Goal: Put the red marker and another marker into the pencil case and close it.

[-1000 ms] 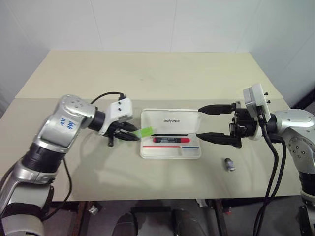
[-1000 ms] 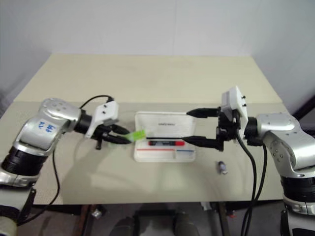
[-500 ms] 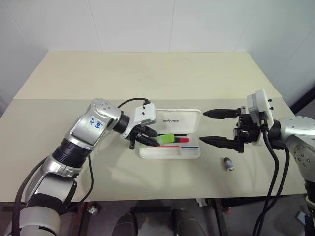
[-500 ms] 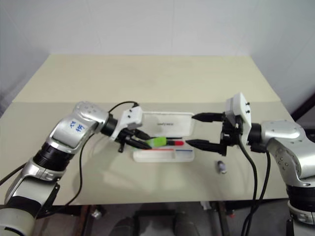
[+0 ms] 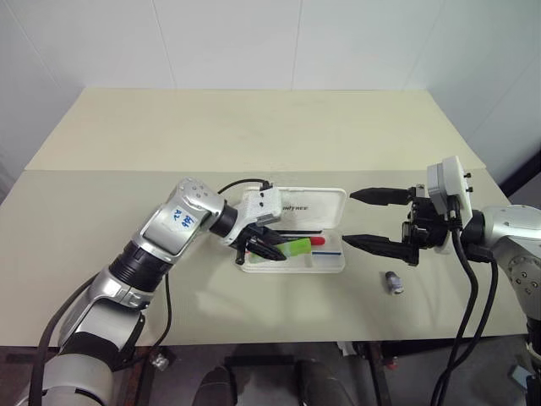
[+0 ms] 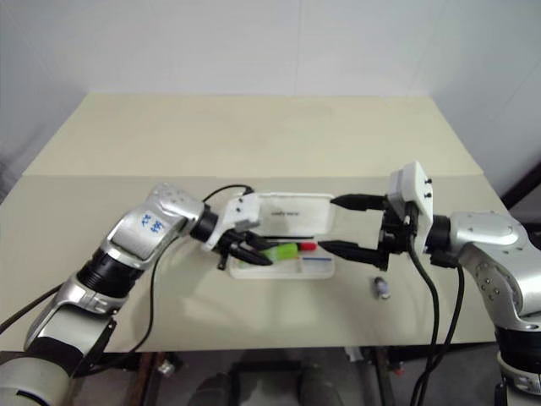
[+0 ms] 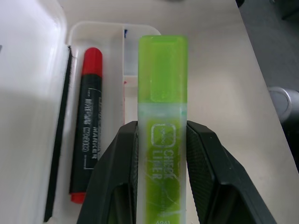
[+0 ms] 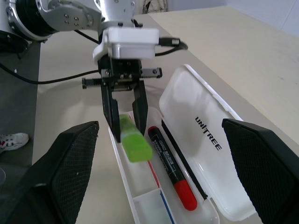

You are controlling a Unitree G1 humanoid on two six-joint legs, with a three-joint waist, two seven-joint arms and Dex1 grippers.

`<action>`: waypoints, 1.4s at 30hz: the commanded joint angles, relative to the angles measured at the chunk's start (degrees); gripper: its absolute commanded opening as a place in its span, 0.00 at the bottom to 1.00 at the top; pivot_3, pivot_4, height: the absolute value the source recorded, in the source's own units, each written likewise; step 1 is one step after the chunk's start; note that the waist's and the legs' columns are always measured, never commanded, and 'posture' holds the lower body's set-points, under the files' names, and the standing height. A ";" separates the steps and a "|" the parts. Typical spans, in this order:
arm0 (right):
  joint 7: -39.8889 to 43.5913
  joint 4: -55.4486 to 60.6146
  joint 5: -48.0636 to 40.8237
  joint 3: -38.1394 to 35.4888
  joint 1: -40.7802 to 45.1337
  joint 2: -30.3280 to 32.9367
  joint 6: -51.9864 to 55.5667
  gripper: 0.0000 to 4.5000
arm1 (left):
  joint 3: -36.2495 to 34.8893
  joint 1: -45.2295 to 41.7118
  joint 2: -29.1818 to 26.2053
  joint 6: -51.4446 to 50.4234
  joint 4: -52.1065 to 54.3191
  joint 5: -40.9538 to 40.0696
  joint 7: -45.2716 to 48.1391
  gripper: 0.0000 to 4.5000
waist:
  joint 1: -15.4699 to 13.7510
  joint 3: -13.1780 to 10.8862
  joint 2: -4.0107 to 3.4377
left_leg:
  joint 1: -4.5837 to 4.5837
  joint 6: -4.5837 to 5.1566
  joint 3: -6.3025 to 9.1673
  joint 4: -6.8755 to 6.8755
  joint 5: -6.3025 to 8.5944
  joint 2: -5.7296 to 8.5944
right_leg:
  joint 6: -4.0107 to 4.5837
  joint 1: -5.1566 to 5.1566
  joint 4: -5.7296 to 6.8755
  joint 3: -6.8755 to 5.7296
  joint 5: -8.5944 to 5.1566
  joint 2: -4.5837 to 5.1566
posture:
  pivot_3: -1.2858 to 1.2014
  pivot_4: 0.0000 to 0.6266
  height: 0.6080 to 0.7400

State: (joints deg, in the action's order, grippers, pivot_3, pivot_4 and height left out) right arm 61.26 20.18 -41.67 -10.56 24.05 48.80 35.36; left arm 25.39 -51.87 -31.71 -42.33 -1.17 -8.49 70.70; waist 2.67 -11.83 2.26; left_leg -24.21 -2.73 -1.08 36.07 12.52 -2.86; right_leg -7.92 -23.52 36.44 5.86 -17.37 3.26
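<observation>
Spanning the scene, a beige worktop (image 5: 254, 127) meets white walls (image 5: 228, 42) at its far edge. The open pencil case (image 5: 314, 203) lies mid-worktop with the red marker (image 7: 86, 126) inside. The left gripper (image 5: 272, 250) has its fingers clamped on the lime-green marker (image 5: 300, 247) over the tray. The right gripper (image 5: 353, 218), fingers wide apart, hangs right of the case. A grey stub (image 5: 392, 282) lies near-right.

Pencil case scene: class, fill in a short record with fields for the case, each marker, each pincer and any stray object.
pencil case: open, lid flat on the table
red marker: lying in the tray
green marker: gripped by the left pincer, over the tray beside the red marker
left pincer: shut on the green marker
right pincer: open, holding nothing, beside the case
grey stub: on the table, outside the case
</observation>
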 commanded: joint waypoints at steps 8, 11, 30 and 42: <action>-2.18 3.28 -2.08 -2.77 -0.67 0.63 -0.12 1.00 | 1.52 -0.52 -0.32 4.31 -1.35 3.34 -1.10 0.24 | -0.35 0.00 0.00 | 0.00 0.00 0.01 0.01 0.00 0.01 | 0.00 0.00 -0.01 0.01 0.00 0.00 | 0.52 0.24 1.00; -2.45 3.46 -2.15 -2.77 -0.75 0.53 -0.14 1.00 | 1.34 -0.65 -0.45 4.79 -1.96 3.55 -0.96 0.24 | -0.61 0.00 0.00 | -0.01 0.00 0.00 0.01 0.00 0.01 | 0.00 0.00 -0.01 0.01 0.00 0.00 | 0.52 0.24 1.00; -2.98 1.59 -2.84 -1.82 0.66 0.51 1.89 1.00 | -4.60 -2.05 1.77 4.04 0.40 -2.61 0.14 0.72 | -0.91 0.00 0.00 | 0.00 0.00 0.01 0.01 0.00 0.01 | 0.00 0.01 -0.01 0.01 0.00 0.00 | 0.52 0.24 1.00; 0.30 2.11 -1.19 -2.15 -2.40 11.91 9.45 1.00 | -19.44 5.97 -7.20 33.28 -5.33 -9.84 13.51 0.99 | -1.21 0.01 -0.02 | 0.00 0.00 -0.02 0.01 0.00 -0.02 | 0.07 0.01 -0.05 -0.03 -0.03 0.02 | 0.52 0.24 1.00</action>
State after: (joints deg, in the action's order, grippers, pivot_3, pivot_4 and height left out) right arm 60.66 21.04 -42.79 -11.29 21.99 58.85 44.57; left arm 8.57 -45.77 -38.03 -12.19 -6.65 -16.80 83.04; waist 1.46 -11.83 2.24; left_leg -24.22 -2.73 -1.10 36.10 12.52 -2.87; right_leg -7.85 -23.48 36.36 5.84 -17.40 3.29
